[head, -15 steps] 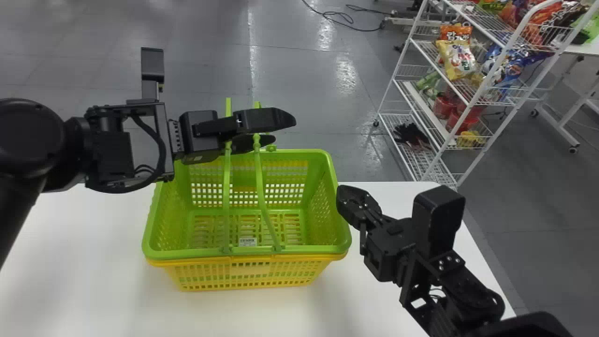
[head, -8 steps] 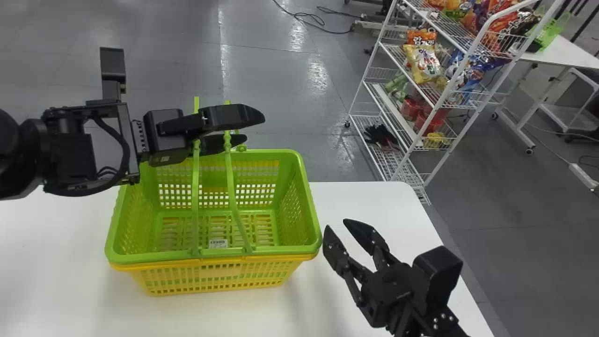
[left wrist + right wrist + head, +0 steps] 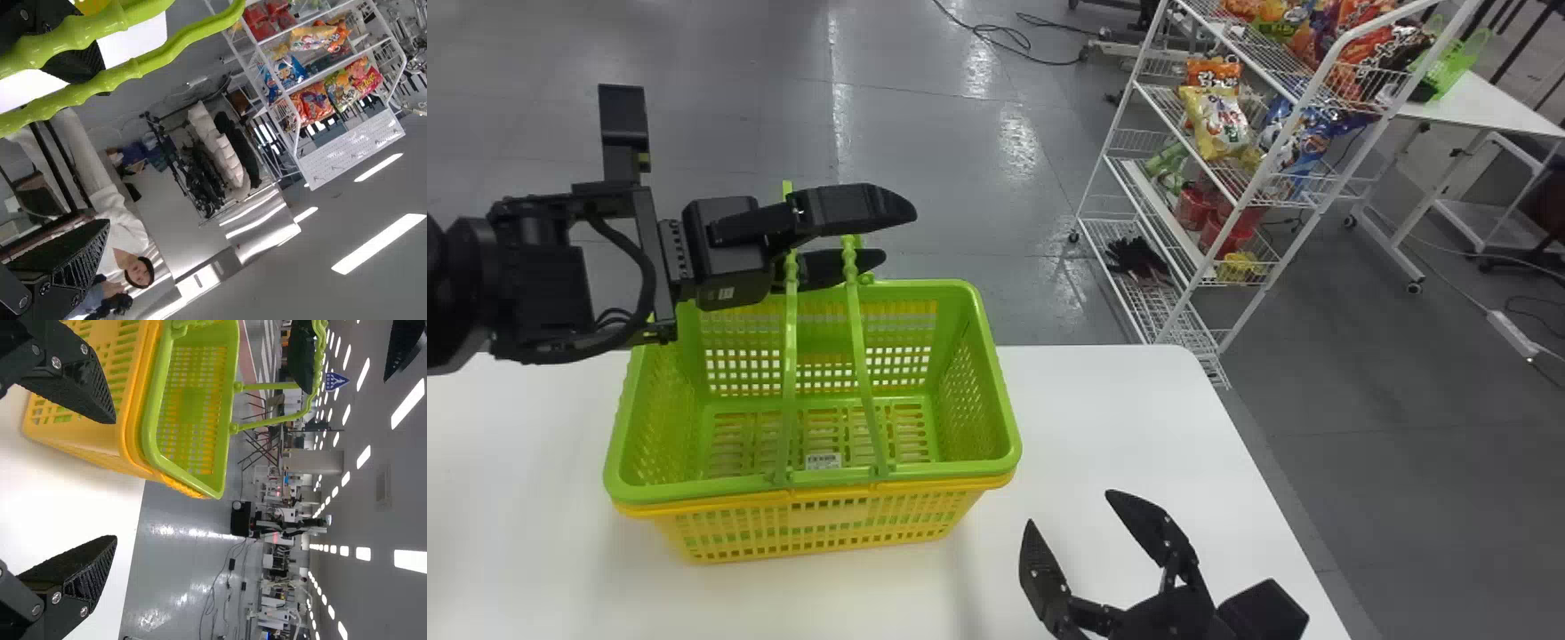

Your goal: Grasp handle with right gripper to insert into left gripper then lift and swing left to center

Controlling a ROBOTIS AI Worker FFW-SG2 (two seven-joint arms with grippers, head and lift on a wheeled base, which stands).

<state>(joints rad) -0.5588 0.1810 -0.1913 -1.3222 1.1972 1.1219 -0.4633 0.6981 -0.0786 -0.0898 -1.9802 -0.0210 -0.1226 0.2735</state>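
In the head view, the green basket [image 3: 996, 382] sits at 8 o'clock from the middle, nested in a yellow one [image 3: 818, 529], on my white table [image 3: 1103, 400]. Its long axis lies from 9 to 3 o'clock. Its two handles [image 3: 858, 338] stand up side by side, pointing to 12. My left arm comes in level from 9 o'clock, and my left claw [image 3: 898, 236] aims its spread fingers at 3, over the basket's far side, with the handles at them. My right claw [image 3: 1076, 524] is open, well apart from the basket at its 4 o'clock; that arm comes in from 5 and the fingers aim toward 11. A rack [image 3: 1272, 160] stands at 2.

In the left wrist view, both handles run close to one finger of my left claw [image 3: 105, 147], crossing in front of it; the other finger is well apart.

In the right wrist view, my right claw [image 3: 113, 480] has its fingers wide, holding nothing. Past one finger I see the basket, its handles rising from the rim to my left claw.
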